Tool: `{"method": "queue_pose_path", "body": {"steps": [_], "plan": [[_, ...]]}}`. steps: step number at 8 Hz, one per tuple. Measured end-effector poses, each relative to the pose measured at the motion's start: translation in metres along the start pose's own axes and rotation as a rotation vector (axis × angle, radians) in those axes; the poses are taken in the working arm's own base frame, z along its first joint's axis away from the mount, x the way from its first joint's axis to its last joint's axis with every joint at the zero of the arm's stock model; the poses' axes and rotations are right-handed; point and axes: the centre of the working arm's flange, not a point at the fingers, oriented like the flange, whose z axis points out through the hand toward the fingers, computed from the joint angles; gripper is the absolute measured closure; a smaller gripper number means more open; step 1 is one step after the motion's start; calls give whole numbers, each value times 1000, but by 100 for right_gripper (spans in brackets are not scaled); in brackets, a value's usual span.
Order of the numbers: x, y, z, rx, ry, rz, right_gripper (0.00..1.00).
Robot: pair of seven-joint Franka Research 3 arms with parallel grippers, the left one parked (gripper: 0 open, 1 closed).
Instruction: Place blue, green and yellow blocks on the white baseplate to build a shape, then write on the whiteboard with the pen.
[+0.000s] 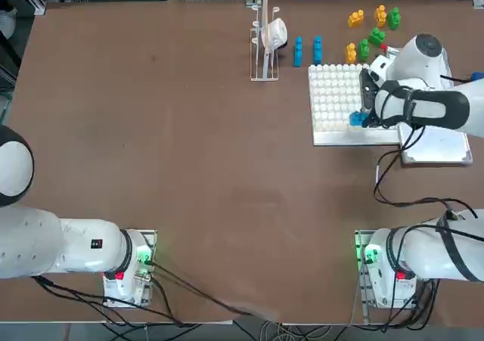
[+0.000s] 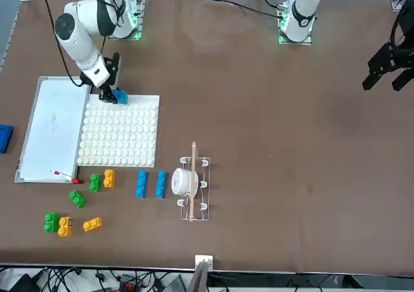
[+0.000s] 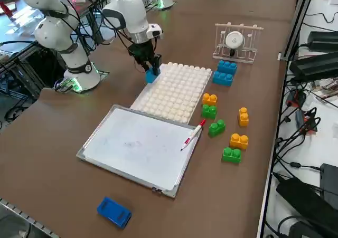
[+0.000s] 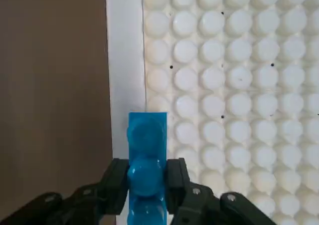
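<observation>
The right gripper (image 4: 146, 182) was clamped on a blue block (image 4: 146, 160) at the edge of the white baseplate (image 1: 333, 99), beside the whiteboard (image 2: 52, 127). Farther off lay 2 blue blocks (image 1: 308, 50) and the pen (image 3: 193, 134).

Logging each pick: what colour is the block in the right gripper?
Blue. The right gripper holds a blue block, clearest in the wrist view.

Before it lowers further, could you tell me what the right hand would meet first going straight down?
Probably the white baseplate, near its edge: the right hand grips a blue block there, though depth is unclear.
</observation>
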Motion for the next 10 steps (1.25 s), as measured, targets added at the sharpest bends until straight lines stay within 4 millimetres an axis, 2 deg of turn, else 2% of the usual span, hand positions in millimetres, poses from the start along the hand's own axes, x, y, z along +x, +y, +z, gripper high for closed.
{"method": "queue_pose_path", "body": {"steps": [5,10], "plan": [[-1,2,25,-32,-5,-52,59],[-1,2,27,-32,-6,-56,59]]}}
